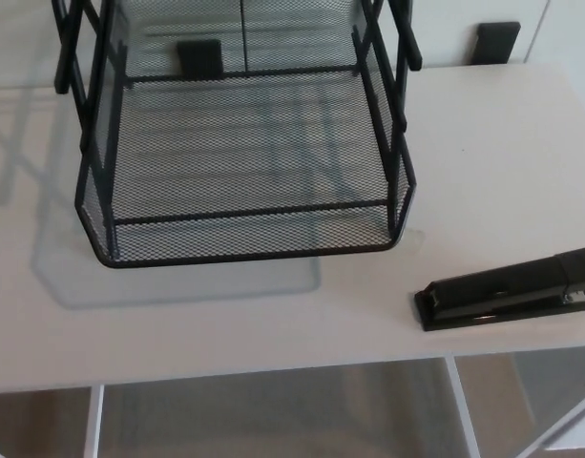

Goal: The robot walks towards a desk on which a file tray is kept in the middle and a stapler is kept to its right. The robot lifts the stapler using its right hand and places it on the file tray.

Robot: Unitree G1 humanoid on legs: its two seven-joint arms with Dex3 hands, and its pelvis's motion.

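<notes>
A black wire-mesh file tray (111,239) stands on the white desk (225,324), in the upper middle of the head view, with its upper tiers cut off by the top edge. A black stapler (507,291) lies flat on the desk to the right of the tray's front corner, close to the picture's right edge, its length running left to right and slightly tilted. A gap of bare desk separates it from the tray. Neither of my hands shows in this view.
The desk's front edge (273,374) runs across the lower part of the picture, with white frame legs (462,405) below it. Two dark blocks (497,40) sit at the desk's far edge against the white wall.
</notes>
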